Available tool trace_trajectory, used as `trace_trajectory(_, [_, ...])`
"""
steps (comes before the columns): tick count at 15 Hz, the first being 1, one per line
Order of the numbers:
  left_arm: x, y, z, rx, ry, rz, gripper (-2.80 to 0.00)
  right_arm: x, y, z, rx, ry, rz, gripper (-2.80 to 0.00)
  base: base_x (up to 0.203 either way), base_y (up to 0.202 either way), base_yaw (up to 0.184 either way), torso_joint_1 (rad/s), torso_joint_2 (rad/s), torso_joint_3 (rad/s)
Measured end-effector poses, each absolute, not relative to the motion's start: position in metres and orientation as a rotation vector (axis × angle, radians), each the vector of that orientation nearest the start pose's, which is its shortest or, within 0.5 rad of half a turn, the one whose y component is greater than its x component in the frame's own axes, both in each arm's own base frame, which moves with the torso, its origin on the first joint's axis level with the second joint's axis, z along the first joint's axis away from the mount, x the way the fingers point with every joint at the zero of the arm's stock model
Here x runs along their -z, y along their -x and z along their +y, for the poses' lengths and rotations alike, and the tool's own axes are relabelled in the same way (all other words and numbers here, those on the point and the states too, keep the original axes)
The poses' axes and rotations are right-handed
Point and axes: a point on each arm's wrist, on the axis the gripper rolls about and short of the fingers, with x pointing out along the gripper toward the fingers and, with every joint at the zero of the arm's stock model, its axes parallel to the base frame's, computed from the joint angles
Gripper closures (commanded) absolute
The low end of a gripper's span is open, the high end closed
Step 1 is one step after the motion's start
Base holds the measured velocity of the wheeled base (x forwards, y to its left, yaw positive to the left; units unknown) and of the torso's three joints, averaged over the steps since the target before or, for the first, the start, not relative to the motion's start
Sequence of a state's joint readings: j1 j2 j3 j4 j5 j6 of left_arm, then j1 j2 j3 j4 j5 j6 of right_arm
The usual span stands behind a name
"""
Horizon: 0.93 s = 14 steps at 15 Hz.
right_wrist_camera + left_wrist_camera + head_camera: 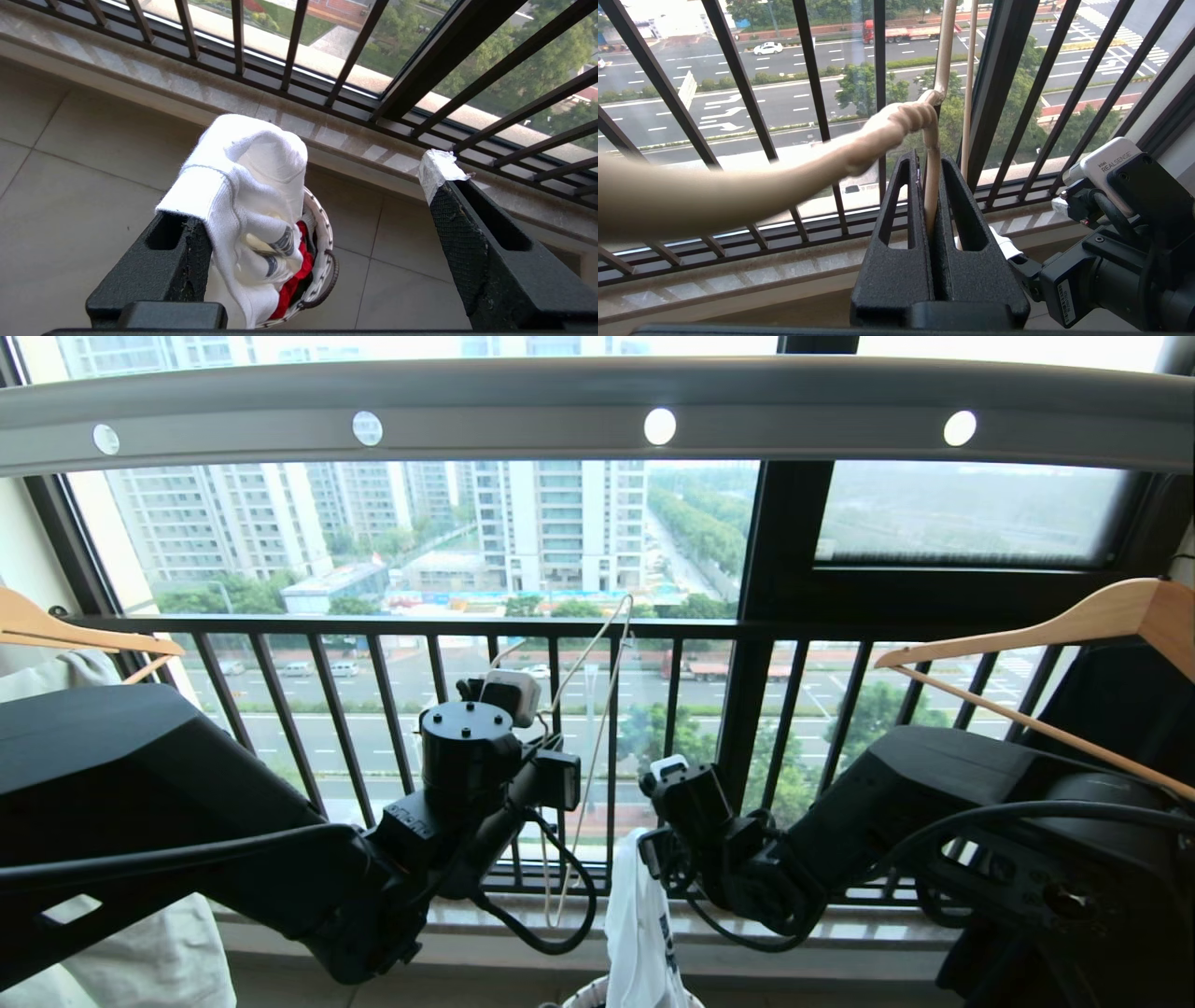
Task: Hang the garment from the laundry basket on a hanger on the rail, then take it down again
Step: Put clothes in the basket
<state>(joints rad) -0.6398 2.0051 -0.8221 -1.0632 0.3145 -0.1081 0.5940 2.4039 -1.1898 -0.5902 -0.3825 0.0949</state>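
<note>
- Your right gripper [322, 186] stands with its jaws wide apart, above the basket [322, 242] on the floor. The shirt [247, 186] is draped over one finger [177, 252], not pinched, and trails down into the basket.
- In the head view the shirt [639, 933] hangs just below that gripper [667, 840], with the basket rim [583, 997] at the bottom edge.
- Judge the shirt light, soft and limp: it folds and bunches, and it could slide off the finger. Take it at the thicker ribbed collar or a shoulder seam, where a pinch bites more cloth and the neck opening stays findable.
- Your left gripper [931, 186] is clamped on the hanger [931, 196], jaws together on the wire just under its twisted neck. Expect the hanger to be thin, springy and slick; it may twist in the grip under load.
- In the head view the hanger [597, 709] rises from the left gripper [537, 747] in front of the window railing [616, 627].
- The rail [597, 406] runs overhead, well apart from both grippers; nothing of the task hangs on it yet.
</note>
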Motion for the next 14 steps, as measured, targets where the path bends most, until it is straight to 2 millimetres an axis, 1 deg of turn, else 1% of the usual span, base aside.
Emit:
trace_trajectory(4, [-0.129, -0.295, -0.21, 0.318, 0.052, 0.118, 0.0, -0.021, -0.374, 0.239, -0.174, 0.171, 0.64, -2.8, 0.0, 0.0, 0.0, 0.0, 0.0, 0.0])
trace_trajectory(7, [-0.135, -0.297, -0.204, 0.301, 0.06, 0.102, 0.0, -0.042, -0.387, 0.243, -0.171, 0.187, 0.704, -2.8, 0.0, 0.0, 0.0, 0.0, 0.0, 0.0])
trace_trajectory(8, [-0.137, -0.298, -0.202, 0.297, 0.061, 0.098, 0.0, -0.045, -0.391, 0.244, -0.175, 0.217, 0.739, -2.8, 0.0, 0.0, 0.0, 0.0, 0.0, 0.0])
trace_trajectory(10, [-0.141, -0.297, -0.201, 0.296, 0.057, 0.088, 0.0, -0.047, -0.406, 0.237, -0.178, 0.304, 0.78, -2.8, 0.0, 0.0, 0.0, 0.0, 0.0, 0.0])
trace_trajectory(11, [-0.143, -0.297, -0.2, 0.295, 0.058, 0.082, 0.0, -0.044, -0.411, 0.232, -0.191, 0.375, 0.805, -2.8, 0.0, 0.0, 0.0, 0.0, 0.0, 0.0])
trace_trajectory(13, [-0.145, -0.296, -0.199, 0.294, 0.059, 0.074, 0.0, -0.036, -0.416, 0.224, -0.247, 0.503, 0.841, -2.8, 0.0, 0.0, 0.0, 0.0, 0.0, 0.0])
trace_trajectory(14, [-0.147, -0.296, -0.199, 0.295, 0.061, 0.071, 0.0, -0.034, -0.417, 0.222, -0.292, 0.535, 0.857, -2.8, 0.0, 0.0, 0.0, 0.0, 0.0, 0.0])
